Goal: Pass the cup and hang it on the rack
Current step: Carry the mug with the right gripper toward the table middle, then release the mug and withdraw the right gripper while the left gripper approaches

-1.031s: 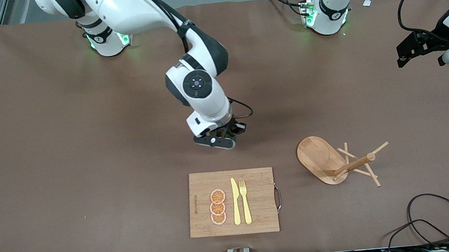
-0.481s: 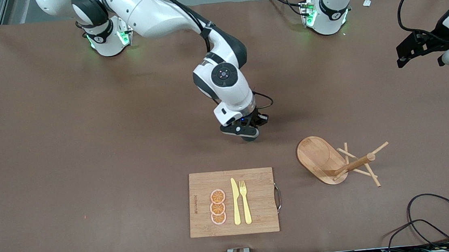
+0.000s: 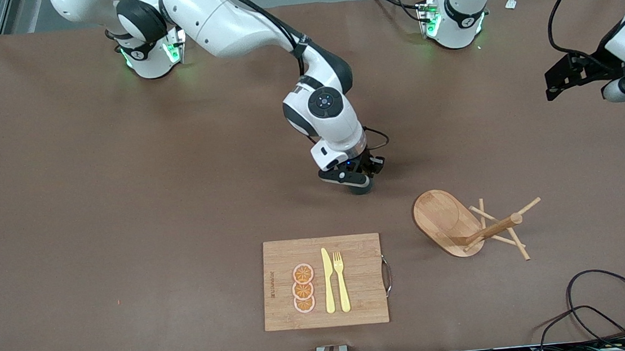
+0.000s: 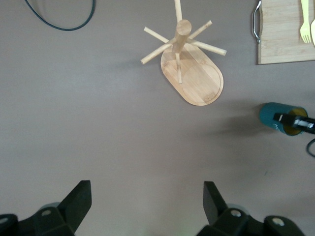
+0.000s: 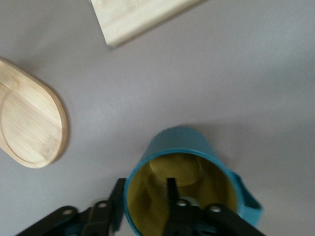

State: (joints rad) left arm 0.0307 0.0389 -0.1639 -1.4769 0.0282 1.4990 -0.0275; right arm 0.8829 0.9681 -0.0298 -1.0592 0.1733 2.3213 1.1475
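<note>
My right gripper (image 3: pixel 359 182) is opening at the rim of the teal cup (image 5: pixel 183 147), one finger inside its yellow-ochre interior and one outside. The cup stands on the bare table, close to the rack. In the front view the cup is almost hidden under the hand. The left wrist view shows the cup (image 4: pixel 274 116) with the right gripper on it. The wooden rack (image 3: pixel 467 227) stands on its oval base (image 5: pixel 29 123) toward the left arm's end; it also shows in the left wrist view (image 4: pixel 189 64). My left gripper (image 3: pixel 558 77) is open and empty (image 4: pixel 146 201), high over the table's edge.
A bamboo cutting board (image 3: pixel 324 282) with a yellow knife, a fork and orange slices lies nearer the front camera than the cup; it also shows in the left wrist view (image 4: pixel 283 29). Black cables (image 3: pixel 612 302) coil at the front corner by the left arm's end.
My right arm has carried the cup toward the left arm's end of the table, closer to the rack. My left gripper has shifted slightly.
</note>
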